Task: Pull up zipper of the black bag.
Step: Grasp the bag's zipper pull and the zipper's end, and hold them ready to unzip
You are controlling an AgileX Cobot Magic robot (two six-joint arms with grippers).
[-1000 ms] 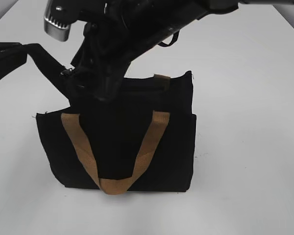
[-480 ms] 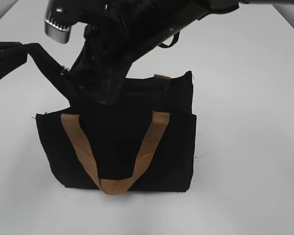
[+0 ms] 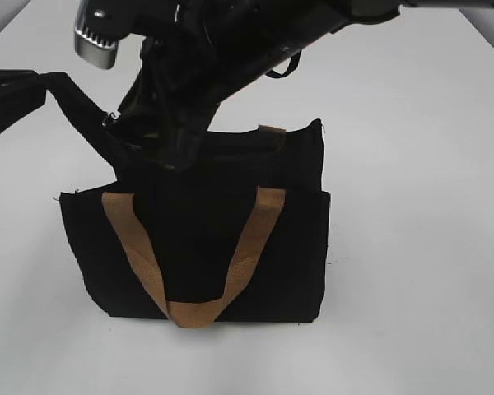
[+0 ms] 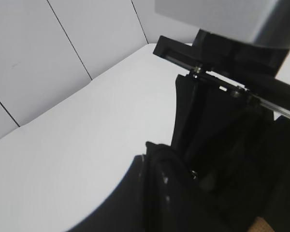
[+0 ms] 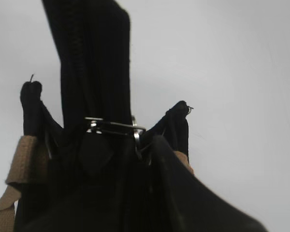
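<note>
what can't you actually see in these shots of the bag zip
- Exterior view: the black bag's top edge at left sits behind the right arm, so the zipper there is hidden.
- Right wrist view: right gripper fingers merge with dark fabric beside the metal pull; grip unclear.
- Left wrist view: left gripper dark, fingertips indistinct.

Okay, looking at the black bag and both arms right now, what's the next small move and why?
Probably keep the right gripper in place and close its fingers on the zipper pull, to then draw it along the top edge away from the bag's left corner. The right wrist view shows the silvery pull up against its fingers, and in the exterior view the left gripper sits at the black bag near that corner, seemingly bracing it.
</note>
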